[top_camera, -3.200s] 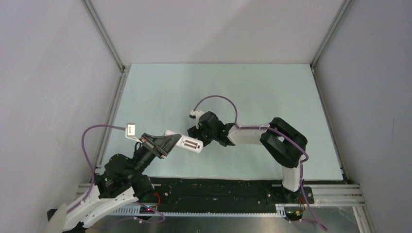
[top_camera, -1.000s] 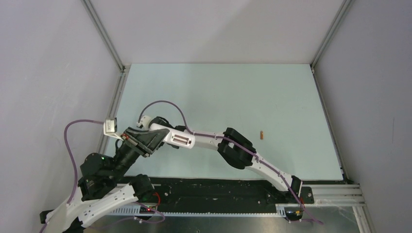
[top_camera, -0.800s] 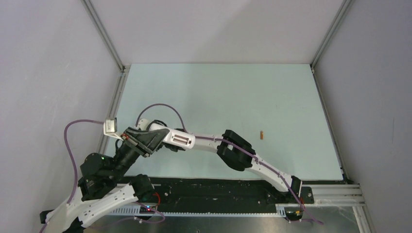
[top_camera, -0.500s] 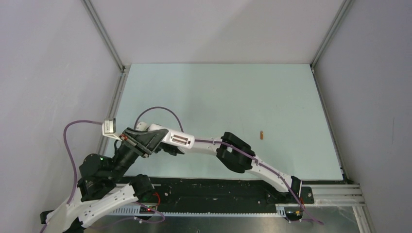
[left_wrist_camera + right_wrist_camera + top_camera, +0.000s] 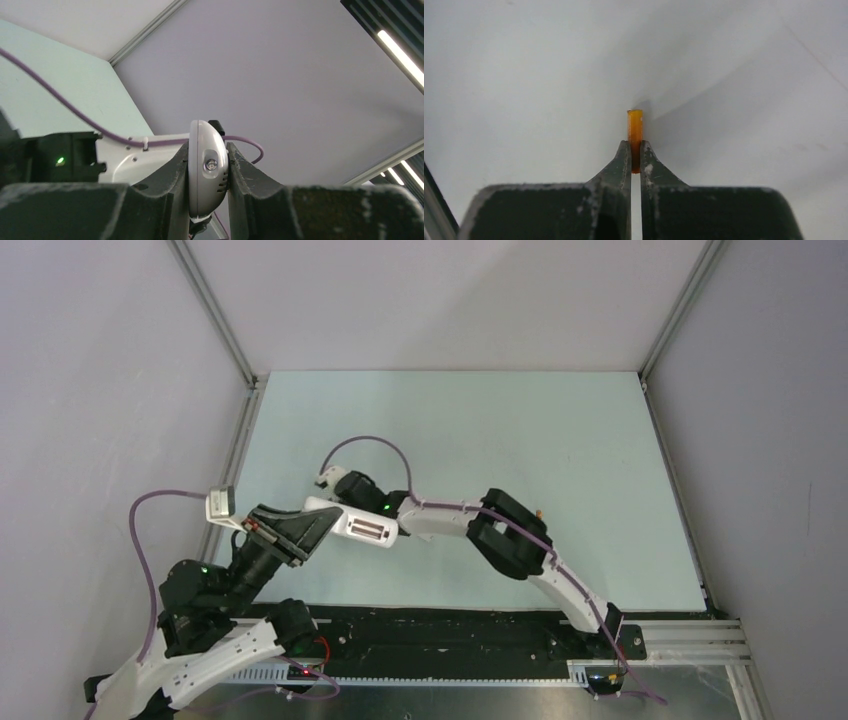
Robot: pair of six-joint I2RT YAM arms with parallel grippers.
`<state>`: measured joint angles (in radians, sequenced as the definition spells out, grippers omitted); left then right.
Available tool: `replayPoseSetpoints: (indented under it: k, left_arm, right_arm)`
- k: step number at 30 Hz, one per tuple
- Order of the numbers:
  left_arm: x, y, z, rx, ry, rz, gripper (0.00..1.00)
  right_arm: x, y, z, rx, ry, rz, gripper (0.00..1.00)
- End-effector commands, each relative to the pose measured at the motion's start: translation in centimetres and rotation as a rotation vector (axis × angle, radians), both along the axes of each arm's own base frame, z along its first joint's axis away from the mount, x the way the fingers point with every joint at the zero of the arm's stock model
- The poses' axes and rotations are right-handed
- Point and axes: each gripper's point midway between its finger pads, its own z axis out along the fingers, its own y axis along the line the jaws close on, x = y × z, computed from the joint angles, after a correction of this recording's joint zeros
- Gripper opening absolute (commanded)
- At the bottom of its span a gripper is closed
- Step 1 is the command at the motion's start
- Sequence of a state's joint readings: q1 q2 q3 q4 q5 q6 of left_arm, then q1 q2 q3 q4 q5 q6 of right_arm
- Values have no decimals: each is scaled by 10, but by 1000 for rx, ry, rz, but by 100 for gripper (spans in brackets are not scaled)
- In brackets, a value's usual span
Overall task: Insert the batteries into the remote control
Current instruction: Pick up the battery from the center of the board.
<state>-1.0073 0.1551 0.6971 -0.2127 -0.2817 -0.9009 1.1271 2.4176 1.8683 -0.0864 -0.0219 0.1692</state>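
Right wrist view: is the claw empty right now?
No, the right claw is pinched shut on an orange battery, which sticks out beyond its tips.

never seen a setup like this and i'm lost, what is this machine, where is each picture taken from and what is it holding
These are two robot arms bolted at the near edge of a pale table. The wide picture looks down from above and behind them; the other two come from a camera on each wrist, looking along its fingers. The left tool is shut on a slim white remote control. The right tool pinches a small orange battery by one end. A tiny orange speck by the right arm's elbow may be a second battery; it is too small to tell.
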Motion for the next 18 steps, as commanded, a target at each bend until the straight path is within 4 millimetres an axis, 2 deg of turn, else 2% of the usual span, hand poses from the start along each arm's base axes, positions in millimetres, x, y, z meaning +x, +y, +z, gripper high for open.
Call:
replayPoseSetpoints:
  k: [1,2,3,4,5,6,7,8,9,10,11,12,13,14,15,16,17,18]
  left_arm:
    - [-6,6,10,-58,-17,-15,0]
    - [-7,7,11,-63,-18,-17,0]
    - [-9,9,12,-69,-22,-19,0]
    - [-9,9,13,-72,-24,-21,0]
    - [-11,10,13,-75,-27,-24,0]
    - [-11,11,13,-77,-29,-25,0]
    - [-12,11,13,-79,-32,-28,0]
    - [-12,12,12,-80,-32,-27,0]
    - [-13,13,11,-83,-34,-25,0]
    - [-13,15,10,-88,-37,-23,0]
    - [-13,15,8,-85,-38,-21,0]
    - [-14,17,8,-91,-42,-18,0]
    - [-13,16,5,-85,-41,-17,0]
    - [-13,17,4,-85,-41,-15,0]
    - [-13,15,1,-78,-38,-17,0]
    - [-13,14,-1,-75,-37,-22,0]
    - [-12,11,-6,-67,-31,-26,0]
    - [-11,7,-13,-58,-22,-37,0]
  right_arm:
    - [26,-26,81,158,-6,-73,0]
    - [30,-33,123,232,-33,-88,0]
    - [37,-47,126,256,-25,-121,0]
    - [38,-57,168,330,-53,-135,0]
    - [42,-74,164,340,-41,-173,0]
    - [39,-93,183,378,-56,-194,0]
    - [37,-110,215,437,-77,-221,0]
    - [34,-125,201,414,-61,-252,0]
    - [28,-140,229,463,-89,-267,0]
    - [22,-155,214,437,-78,-295,0]
    - [15,-169,235,476,-97,-305,0]
    - [7,-183,218,444,-80,-325,0]
    - [-2,-196,237,480,-96,-329,0]
    - [-10,-210,220,443,-82,-348,0]
    - [-19,-225,240,487,-106,-351,0]
    - [-28,-237,221,444,-98,-366,0]
    - [-39,-255,225,463,-112,-365,0]
    - [-47,-264,222,452,-119,-358,0]
